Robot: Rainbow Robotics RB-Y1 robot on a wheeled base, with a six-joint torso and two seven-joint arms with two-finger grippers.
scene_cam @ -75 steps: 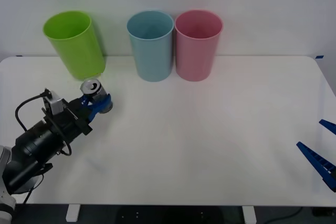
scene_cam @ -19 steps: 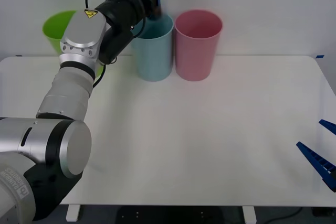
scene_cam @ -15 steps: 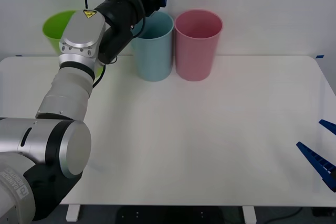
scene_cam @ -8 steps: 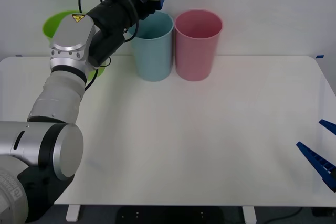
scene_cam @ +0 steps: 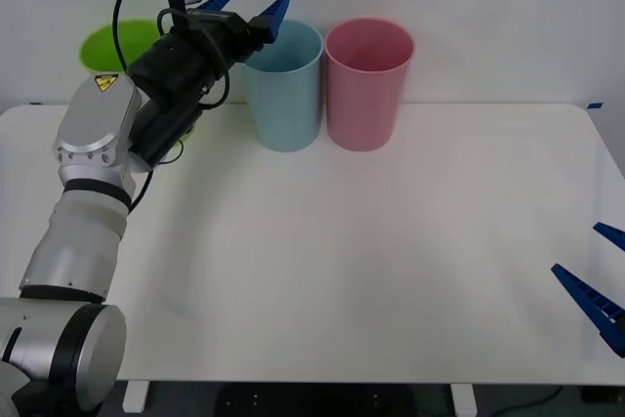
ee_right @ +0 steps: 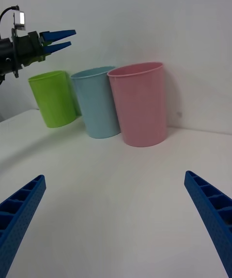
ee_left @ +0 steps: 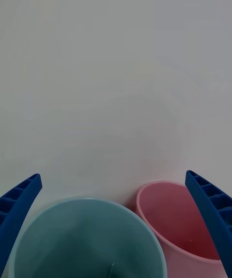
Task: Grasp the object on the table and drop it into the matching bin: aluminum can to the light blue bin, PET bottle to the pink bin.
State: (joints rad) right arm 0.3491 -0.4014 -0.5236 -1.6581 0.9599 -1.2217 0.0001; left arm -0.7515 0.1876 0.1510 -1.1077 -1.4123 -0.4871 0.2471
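Our left hand [scene_cam: 246,4] is up high at the back of the surface [scene_cam: 391,261], over the near-left part of the light blue bin [scene_cam: 283,85] rim, between it and the lime green bin [scene_cam: 122,46]. Fingers spread wide, nothing between them. In the left wrist view the two blue fingers [ee_left: 19,205] sit at either side with the light blue bin's mouth [ee_left: 87,239] directly below and the pink bin [ee_left: 179,225] just beside it. We see a thin pale streak low inside the blue bin; can't tell what it is. We can't make out the can, so we cannot say where it is.

Bins stand in a row along the back edge of the surface: green on the left, well apart from the blue one; light blue and pink [scene_cam: 369,80] just beside each other, upright, possibly touching at the rims.

Our right hand [scene_cam: 598,280] is parked well above the right edge of the surface, well apart from the bins. Fingers [ee_right: 212,215] wide, holding nothing. From its wrist view we see all three bins [ee_right: 96,101] [ee_right: 140,104] [ee_right: 50,96] and the left hand [ee_right: 55,40] above the green and blue ones.
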